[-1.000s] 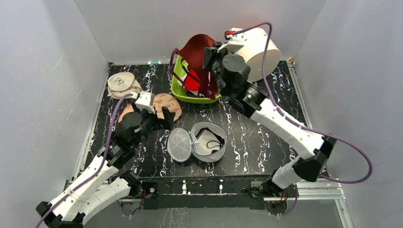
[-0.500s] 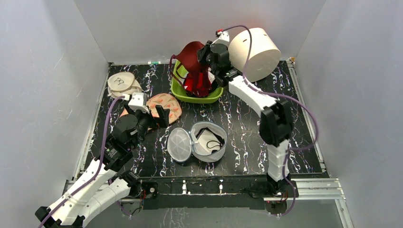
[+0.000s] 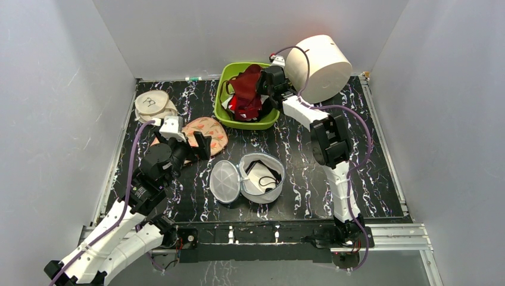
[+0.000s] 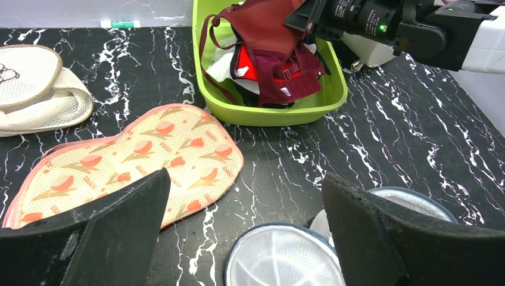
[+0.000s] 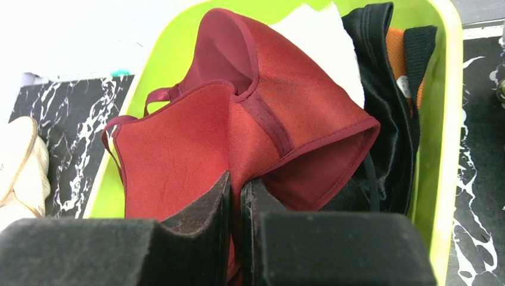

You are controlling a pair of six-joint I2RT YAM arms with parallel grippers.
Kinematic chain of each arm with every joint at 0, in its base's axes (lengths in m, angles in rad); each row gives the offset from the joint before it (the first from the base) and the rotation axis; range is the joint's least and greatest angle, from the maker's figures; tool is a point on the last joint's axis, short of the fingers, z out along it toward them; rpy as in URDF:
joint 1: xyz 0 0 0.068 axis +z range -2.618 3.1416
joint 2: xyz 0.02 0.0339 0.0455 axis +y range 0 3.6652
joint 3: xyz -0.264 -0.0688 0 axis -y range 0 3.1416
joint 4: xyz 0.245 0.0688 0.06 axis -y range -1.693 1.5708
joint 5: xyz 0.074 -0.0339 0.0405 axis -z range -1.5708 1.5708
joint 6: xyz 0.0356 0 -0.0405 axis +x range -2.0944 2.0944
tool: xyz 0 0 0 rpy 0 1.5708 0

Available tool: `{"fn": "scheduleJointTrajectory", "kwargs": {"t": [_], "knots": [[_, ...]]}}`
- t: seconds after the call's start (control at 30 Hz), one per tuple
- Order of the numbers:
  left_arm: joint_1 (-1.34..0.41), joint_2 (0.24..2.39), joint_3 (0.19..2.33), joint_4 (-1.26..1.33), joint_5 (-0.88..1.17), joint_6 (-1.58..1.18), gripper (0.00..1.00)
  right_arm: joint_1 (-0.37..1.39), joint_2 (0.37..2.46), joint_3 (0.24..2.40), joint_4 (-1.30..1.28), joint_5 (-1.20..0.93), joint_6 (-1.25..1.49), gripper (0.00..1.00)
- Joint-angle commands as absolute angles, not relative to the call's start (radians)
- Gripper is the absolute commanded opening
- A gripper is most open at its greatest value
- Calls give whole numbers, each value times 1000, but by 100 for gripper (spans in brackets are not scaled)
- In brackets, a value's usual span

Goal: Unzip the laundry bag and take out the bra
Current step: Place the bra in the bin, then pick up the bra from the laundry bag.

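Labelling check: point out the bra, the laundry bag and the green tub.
bra (image 5: 178,143), right wrist view, on the cup fabric.
laundry bag (image 3: 225,180), top view, on its open lid.
green tub (image 4: 268,114), left wrist view, on the front wall.

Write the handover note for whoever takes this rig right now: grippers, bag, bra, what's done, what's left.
Left gripper: open, empty, hovering over the table between the floral pouch and the laundry bag.
Right gripper: shut on the bra, at the green bin.
Bag: unzipped, its lid lying open beside it, near the middle of the table.
Bra: out of the bag, draped over other garments in the bin.
Done: unzipping and removal.
Left: probably only to release the bra and pull the right arm back.
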State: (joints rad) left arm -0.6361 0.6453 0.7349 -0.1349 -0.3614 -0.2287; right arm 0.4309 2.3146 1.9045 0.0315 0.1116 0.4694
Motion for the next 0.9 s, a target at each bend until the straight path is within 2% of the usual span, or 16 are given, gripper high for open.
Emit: {"fn": "scheduleJointTrajectory", "kwargs": {"t": [0.0, 0.07, 0.33, 0.47, 0.57, 0.7, 0.87], "knots": [[-625, 646, 734, -114, -367, -229, 98, 438, 2319, 1927, 11, 68, 416, 0], [-624, 655, 735, -114, -365, -229, 98, 438, 2311, 1929, -14, 63, 419, 5], [-619, 684, 737, -115, -353, -229, 98, 453, 2164, 2001, -248, 96, 384, 45], [-618, 717, 732, -101, -305, -220, 98, 460, 2037, 1964, -358, 71, 356, 57], [-618, 763, 738, -92, -211, -213, 99, 460, 1894, 1834, -400, 29, 351, 65], [-618, 847, 740, -55, -34, -200, 98, 462, 1613, 1490, -339, -67, 365, 76], [-619, 1003, 788, -82, 128, -205, 98, 487, 1318, 1148, -307, -165, 407, 79]]}}
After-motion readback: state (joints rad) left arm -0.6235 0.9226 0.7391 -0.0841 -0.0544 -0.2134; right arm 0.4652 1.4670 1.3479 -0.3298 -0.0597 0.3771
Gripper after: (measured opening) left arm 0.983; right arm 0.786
